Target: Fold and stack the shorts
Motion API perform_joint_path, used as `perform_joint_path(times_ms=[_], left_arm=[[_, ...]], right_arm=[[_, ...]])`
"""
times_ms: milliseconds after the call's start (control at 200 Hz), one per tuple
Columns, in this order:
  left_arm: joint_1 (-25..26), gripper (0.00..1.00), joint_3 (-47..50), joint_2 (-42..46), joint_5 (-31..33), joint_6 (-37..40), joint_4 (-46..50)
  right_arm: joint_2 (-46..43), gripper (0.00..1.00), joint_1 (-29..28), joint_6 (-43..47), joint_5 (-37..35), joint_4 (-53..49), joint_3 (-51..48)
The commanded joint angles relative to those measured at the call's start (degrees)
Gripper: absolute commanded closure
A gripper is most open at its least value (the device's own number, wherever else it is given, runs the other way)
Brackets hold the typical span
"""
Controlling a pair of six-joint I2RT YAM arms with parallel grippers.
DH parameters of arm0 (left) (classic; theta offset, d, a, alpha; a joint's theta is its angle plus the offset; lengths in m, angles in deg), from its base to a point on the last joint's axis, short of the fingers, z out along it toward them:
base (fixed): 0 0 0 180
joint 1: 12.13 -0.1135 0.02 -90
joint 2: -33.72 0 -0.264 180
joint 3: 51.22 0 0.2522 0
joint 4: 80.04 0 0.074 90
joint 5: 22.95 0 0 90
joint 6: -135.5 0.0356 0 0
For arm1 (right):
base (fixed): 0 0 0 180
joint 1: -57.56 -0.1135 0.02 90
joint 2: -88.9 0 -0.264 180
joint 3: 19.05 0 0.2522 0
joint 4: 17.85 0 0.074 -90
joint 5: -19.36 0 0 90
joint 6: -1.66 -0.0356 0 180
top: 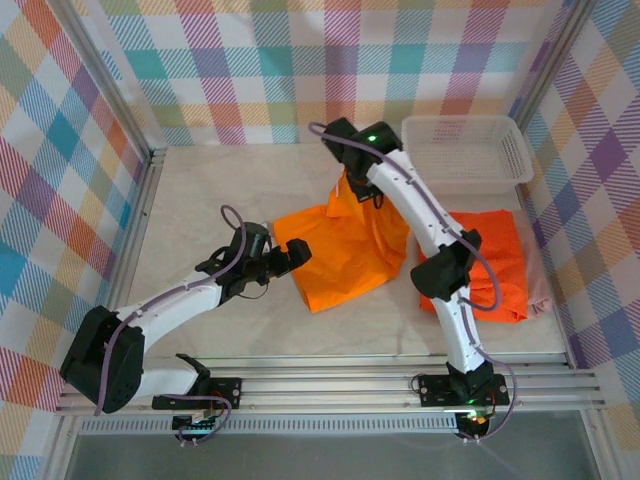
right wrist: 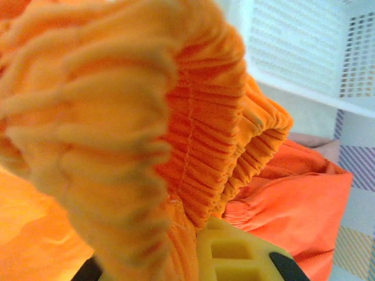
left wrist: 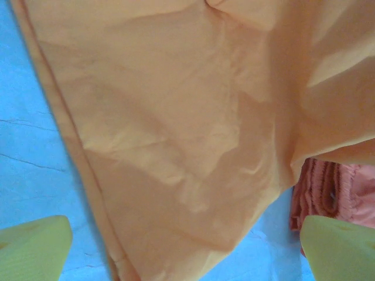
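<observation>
Beige table (top: 200,200): right claw (top: 352,188) clamps yellow-orange shorts (top: 340,255) at waist, left claw (top: 297,255) wide at edge.

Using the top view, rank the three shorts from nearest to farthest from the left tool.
1. Yellow-orange shorts: in the centre, right beside the left tool.
2. Bright orange shorts: lying on the right side of the table.
3. Pink shorts: far right, peeking out past the bright orange pair's right edge.
</observation>
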Motion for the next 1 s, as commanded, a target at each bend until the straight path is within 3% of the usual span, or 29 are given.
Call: perform_joint_path(times_ms=[0,150,285,400,460,585,675,765,860,995], left_arm=[[-0.7,0.0,1.8,0.7,1.7,0.8,2.1],[-1.1,0.0,4.2,2.0,3.8,-0.9,1.0],[-1.4,0.0,5.6,3.8,6.2,-2.3,1.4],[-1.5,0.0,6.8,6.4,8.9,-3.6,2.2],[-1.6,0.0,7.3,8.9,11.2,-4.5,3.5],[-1.8,0.0,8.5,16.5,16.4,-5.5,6.1],[-2.1,0.0,8.2,21.2,18.4,-5.1,8.1],[-2.4,0.0,6.6,23.1,17.2,-3.7,8.7],[-2.7,0.0,4.1,21.4,12.7,-3.0,7.4],[-3.0,0.0,-0.7,14.2,2.0,-4.2,1.4]], right_arm=[[2.5,1.0,-2.9,-2.9,2.4,-9.7,2.8],[5.4,1.0,-5.7,-4.3,7.7,-7.6,2.8],[7.1,0.94,-7.7,-5.8,15.4,-4.0,2.6],[9.0,0.78,-9.5,-5.9,22.6,-0.8,2.1],[10.1,0.69,-10.0,-6.0,28.5,1.2,2.1],[9.6,0.63,-9.9,-6.2,45.1,8.2,2.1],[5.4,0.56,-9.4,-6.4,51.9,13.4,0.8],[-2.6,0.39,-8.0,-6.6,52.2,19.6,-6.5],[-12.3,0.19,-5.2,-7.5,49.9,28.2,-21.1],[-22.9,0.15,1.9,-12.7,54.2,41.1,-41.8]])
